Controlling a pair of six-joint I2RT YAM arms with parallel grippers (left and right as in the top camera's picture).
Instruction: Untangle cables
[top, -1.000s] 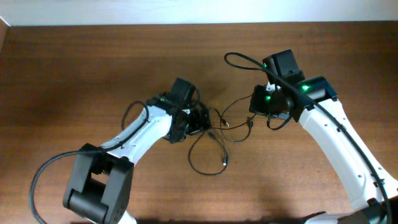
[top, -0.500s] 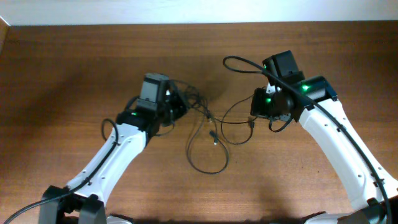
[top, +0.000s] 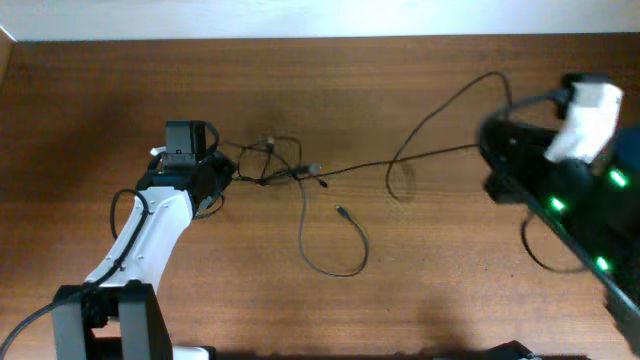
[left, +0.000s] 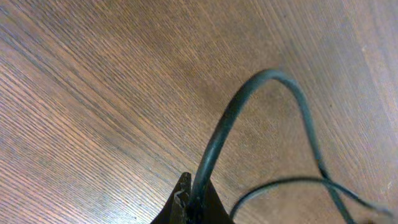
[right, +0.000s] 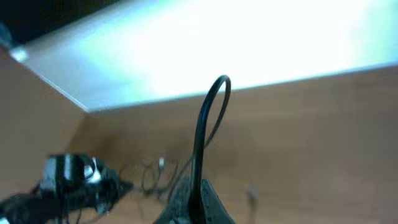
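The cables (top: 272, 160) are thin black cords knotted in a small tangle left of the table's middle. My left gripper (top: 222, 170) sits at the tangle's left edge. In the left wrist view it (left: 193, 194) is shut on one black cord (left: 224, 124) that arches over the wood. One strand (top: 420, 155) runs from the tangle to the right, drawn out towards my raised, blurred right gripper (top: 497, 140). In the right wrist view that gripper (right: 198, 194) is shut on a cord (right: 200, 134) that loops upward. A loose loop (top: 335, 268) with a small plug (top: 342, 211) lies on the table.
The brown wooden table (top: 420, 300) ends at a pale wall (top: 300, 18) along the back. My right arm (top: 580, 190) hangs high over the right side. A thicker black arm cable (top: 25, 325) curls at the left base.
My left gripper has moved left and dragged the tangle with it. My right arm has swung right and risen, so the cord between the two is drawn out.
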